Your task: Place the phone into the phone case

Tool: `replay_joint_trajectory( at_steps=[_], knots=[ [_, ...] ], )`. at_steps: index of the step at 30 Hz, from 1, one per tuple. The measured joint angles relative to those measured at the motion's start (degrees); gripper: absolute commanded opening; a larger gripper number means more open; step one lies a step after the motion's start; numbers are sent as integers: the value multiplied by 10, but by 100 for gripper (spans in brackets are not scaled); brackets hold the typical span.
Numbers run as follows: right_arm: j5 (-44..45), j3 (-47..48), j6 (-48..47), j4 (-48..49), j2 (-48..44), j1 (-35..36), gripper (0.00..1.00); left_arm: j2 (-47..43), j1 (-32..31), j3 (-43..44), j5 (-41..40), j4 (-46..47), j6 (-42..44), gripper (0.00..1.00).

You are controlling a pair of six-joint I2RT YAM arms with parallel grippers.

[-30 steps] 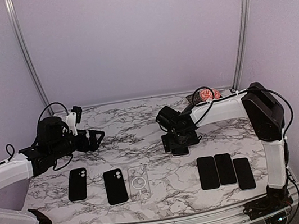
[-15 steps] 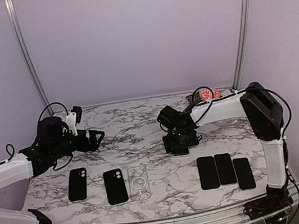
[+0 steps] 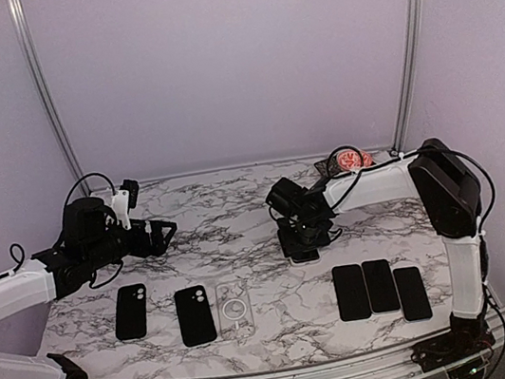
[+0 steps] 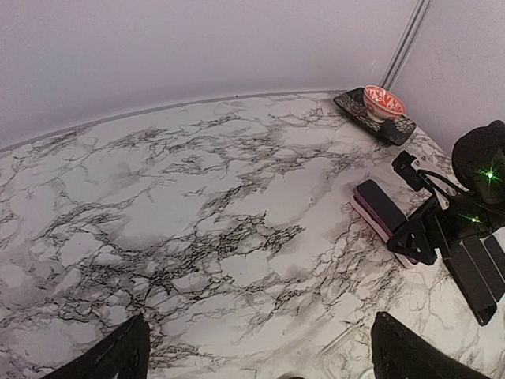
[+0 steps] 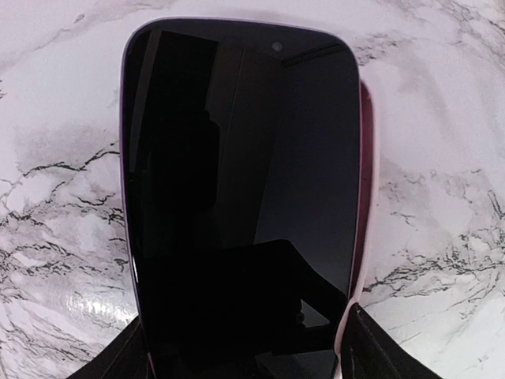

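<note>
- Seating is the step in hand, by my reading: the phone (image 5: 237, 181) lies screen-up on a pink case (image 5: 364, 205) on the marble table (image 3: 237, 211), right of centre and toward the far side.
- In the right wrist view a pink rim shows along the phone's right edge only, while the left edge shows a pale lavender one. The phone is probably not fully pressed home, though I cannot be sure.
- The right gripper (image 5: 246, 343) is down over the near end of the phone. Its fingers (image 5: 371, 351) are spread about as wide as the phone, one at each long edge. Most likely they squeeze it rather than only flank it.
- The left gripper (image 4: 256, 351) hovers over the left side of the table, jaws wide apart with nothing between them, well apart from the phone.
- Three spare phones (image 3: 380, 286) lie side by side near the right front edge. Two black cases (image 3: 196, 315) and a clear case (image 3: 234, 308) lie at the left front.
- The next move likely calls for squaring the phone over the case and pushing straight down until all the edges catch. A tilted push could slide both across the smooth marble.
</note>
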Motion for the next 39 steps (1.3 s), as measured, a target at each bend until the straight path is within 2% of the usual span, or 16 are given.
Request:
replay_joint_trajectory(
  at_steps=[10,15,22,27,35,39],
  knots=[
    [-19,-99,-56,71,-65,18,42,16,-13,1,0,0,-4,99],
    [-40,-150,-76,108,-103,41,40,66,-45,26,3,5,-28,99],
    [-50,-183,-103,182,-142,89,40,168,-63,34,62,111,-164,99],
    [-42,-194,-122,243,-174,120,40,193,-84,25,82,204,-238,99],
    [-3,-193,-167,316,-200,167,40,199,-103,25,90,303,-302,99],
    [15,-189,-190,341,-213,182,40,198,-106,25,75,312,-308,92]
  ],
)
